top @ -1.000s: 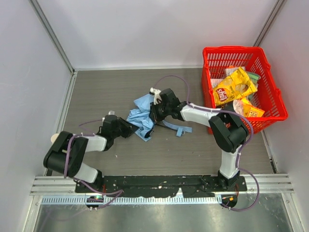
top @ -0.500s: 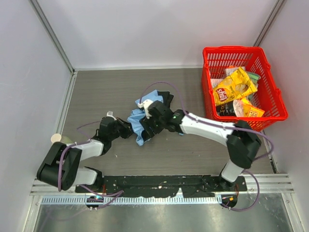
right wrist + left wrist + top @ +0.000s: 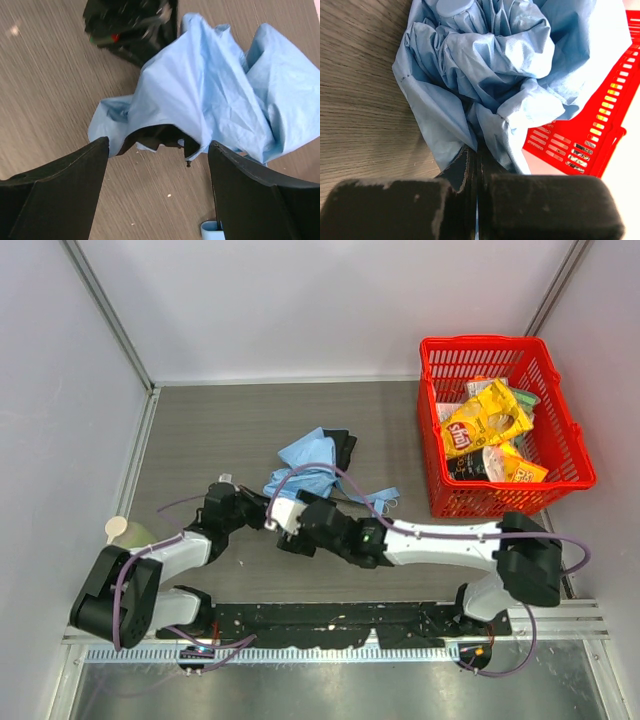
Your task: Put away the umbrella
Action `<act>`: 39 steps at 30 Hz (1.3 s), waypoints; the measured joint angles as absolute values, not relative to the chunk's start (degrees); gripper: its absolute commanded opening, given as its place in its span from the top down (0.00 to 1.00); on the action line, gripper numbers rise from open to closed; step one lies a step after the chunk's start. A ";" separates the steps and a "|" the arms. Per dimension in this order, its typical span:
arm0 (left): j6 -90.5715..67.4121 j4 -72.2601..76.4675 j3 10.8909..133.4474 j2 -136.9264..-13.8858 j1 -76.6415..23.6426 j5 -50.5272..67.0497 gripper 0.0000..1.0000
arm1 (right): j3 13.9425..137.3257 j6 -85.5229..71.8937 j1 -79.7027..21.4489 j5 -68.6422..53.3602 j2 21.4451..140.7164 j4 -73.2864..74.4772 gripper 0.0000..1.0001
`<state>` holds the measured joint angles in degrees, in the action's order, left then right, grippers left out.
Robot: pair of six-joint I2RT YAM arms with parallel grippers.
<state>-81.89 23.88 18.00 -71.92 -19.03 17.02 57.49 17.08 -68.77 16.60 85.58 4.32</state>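
Okay, left to right. Far left, a pale round thing (image 3: 118, 529) sat at the counter (image 3: 215, 420) edge; too small to tell what it was. Next, the left fingers (image 3: 410, 205) were pressed together, pinching a fold of the umbrella (image 3: 308, 462) at its near-left edge. The umbrella lay on the counter around mid-scene as a crumpled sky-blue heap, not furled, with dark ribs or shaft poking out at its far side. The wrist view showed only fabric in the pinch; no rib or shaft was visible there.

Just beside it, on the near side, the right fingers (image 3: 55, 190) were spread wide and empty, aimed at the cloth's lower edge with bare counter between them. The right arm stretched low across the counter from its base. A blue strap (image 3: 376, 502) trailed from the heap toward the right, near that arm. At far right stood the red basket (image 3: 432, 410), already holding snack bags (image 3: 485, 420), well apart from the umbrella.

Risks, as judgement:
- A cloth-only pinch could slip or stretch the fabric if the left arm pulled, since the frame weight sat elsewhere.
- The right fingers closing on loose cloth could bunch it more instead of catching the shaft.
- The strap could snag on the right arm's links as it moved.
- Unfurled, the heap could catch the basket rim or crush the bags if it went there.
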 measured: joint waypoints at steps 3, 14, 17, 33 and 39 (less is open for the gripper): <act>-82.35 23.42 18.00 -71.75 -19.03 17.08 1.00 | 53.04 22.41 -70.61 21.23 87.79 -1.52 0.15; -83.46 21.93 18.02 -68.82 -19.03 17.12 1.00 | 54.78 39.70 -62.87 26.02 103.92 -17.30 0.11; -83.46 21.58 18.11 -68.64 -19.03 17.02 1.00 | 56.14 41.32 -59.57 23.99 104.73 -16.95 0.10; -83.11 20.99 20.80 -72.77 -18.09 13.23 0.87 | 88.58 36.73 -45.98 -5.58 122.26 13.50 0.38; -77.62 16.84 21.02 -68.34 -16.67 13.67 0.33 | 98.19 33.65 -44.80 -11.44 128.11 21.45 0.60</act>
<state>-77.62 16.84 21.02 -68.34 -16.67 13.67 98.19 33.65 -44.80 -11.44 128.11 21.45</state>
